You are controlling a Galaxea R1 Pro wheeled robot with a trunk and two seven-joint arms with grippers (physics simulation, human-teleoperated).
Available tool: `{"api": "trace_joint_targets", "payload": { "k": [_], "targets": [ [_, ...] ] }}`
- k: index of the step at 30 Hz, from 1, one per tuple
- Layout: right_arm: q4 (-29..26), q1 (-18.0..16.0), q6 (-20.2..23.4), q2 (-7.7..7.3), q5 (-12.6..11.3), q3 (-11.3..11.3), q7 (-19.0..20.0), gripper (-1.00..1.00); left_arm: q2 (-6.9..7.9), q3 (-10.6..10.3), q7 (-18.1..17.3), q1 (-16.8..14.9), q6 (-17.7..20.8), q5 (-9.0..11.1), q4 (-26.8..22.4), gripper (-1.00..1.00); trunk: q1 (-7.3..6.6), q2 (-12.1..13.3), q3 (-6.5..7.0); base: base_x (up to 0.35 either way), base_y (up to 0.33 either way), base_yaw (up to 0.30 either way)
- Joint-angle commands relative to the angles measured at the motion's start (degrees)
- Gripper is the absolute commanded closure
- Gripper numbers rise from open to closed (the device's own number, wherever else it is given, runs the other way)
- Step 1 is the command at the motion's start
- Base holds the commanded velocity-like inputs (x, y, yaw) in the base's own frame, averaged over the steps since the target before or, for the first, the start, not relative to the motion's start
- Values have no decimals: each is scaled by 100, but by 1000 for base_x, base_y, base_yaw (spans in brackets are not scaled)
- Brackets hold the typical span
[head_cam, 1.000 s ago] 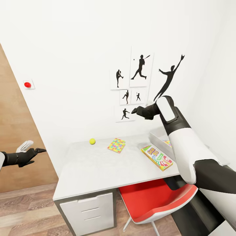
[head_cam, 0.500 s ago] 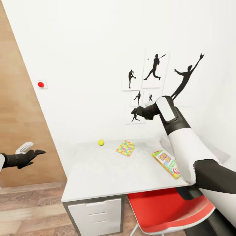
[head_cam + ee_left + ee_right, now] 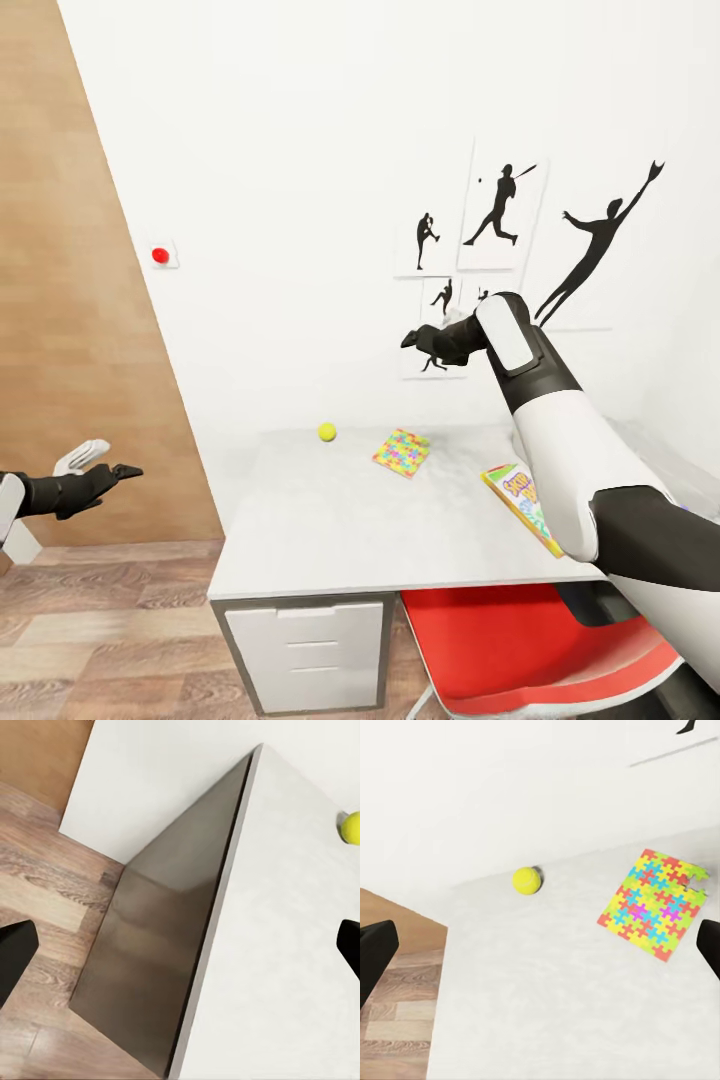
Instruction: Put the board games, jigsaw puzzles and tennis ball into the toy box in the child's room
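Everything in the head view has slid rightward since a second ago, so the camera has swung left; the things on the table (image 3: 330,530) lie as before, and the grey tray has slipped from sight.

Landmark: the tennis ball (image 3: 327,431), near the table's wall-side edge. Just beside it, away from the wooden wall, lies a jigsaw puzzle (image 3: 402,452), a flat square turned cornerwise to the table's edges. Farther the same way and nearer the front edge, the Skip-Bo box (image 3: 520,506) lies flat, its long axis slanting from the wall toward the front, partly behind the right arm.

That arm reaches forward high above the table, its right gripper (image 3: 415,340) held well over the puzzle. The left gripper (image 3: 112,472) hangs over the floor, well off the ball's side of the table.

The right wrist view shows ball and puzzle between widely parted fingertips (image 3: 376,945); the left wrist view shows the table's dark end panel (image 3: 157,960), with fingertips (image 3: 15,949) equally wide apart.
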Motion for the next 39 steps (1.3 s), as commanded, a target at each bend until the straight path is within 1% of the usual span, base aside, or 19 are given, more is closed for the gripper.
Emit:
{"api": "trace_joint_targets", "payload": {
  "k": [1,8,12,16,19,22,25,30,39],
  "targets": [
    [-2,-6,7,-5,-59,11,-60,-100,-2,10,-14,-7,25,0,-2,-100,4,-14,-14,-15,2,3],
    [13,-6,7,-47,-62,12,-60,-100,3,-3,-14,-6,4,-2,-2,-100,4,-14,-14,25,21,1],
    [13,-8,7,-56,-60,12,-60,-100,58,-10,-14,1,3,-1,-2,-100,4,-14,-14,156,119,0],
    [11,-13,7,-58,-59,12,-60,-100,78,-9,-14,21,-2,0,-2,-100,4,-14,-14,40,36,0],
    [13,-14,7,-57,-59,12,-60,-100,82,-8,-14,55,-11,0,-2,-100,4,-14,-14,72,130,0],
    [14,-14,7,-57,-59,12,-60,-100,84,-11,-19,80,-141,0,-2,-100,4,-14,-14,168,147,0],
    [14,-13,7,-57,-59,12,-60,-100,84,-12,-22,88,-190,-2,-2,-100,4,-14,-14,157,121,0],
    [13,-11,7,-58,-59,12,-60,-100,84,-12,-23,90,-211,0,-2,-100,4,-14,-14,138,146,0],
    [12,-11,7,-67,-59,12,-60,-100,84,-30,-23,115,-218,-5,-2,-100,4,-14,-14,26,82,0]
  ]
}}
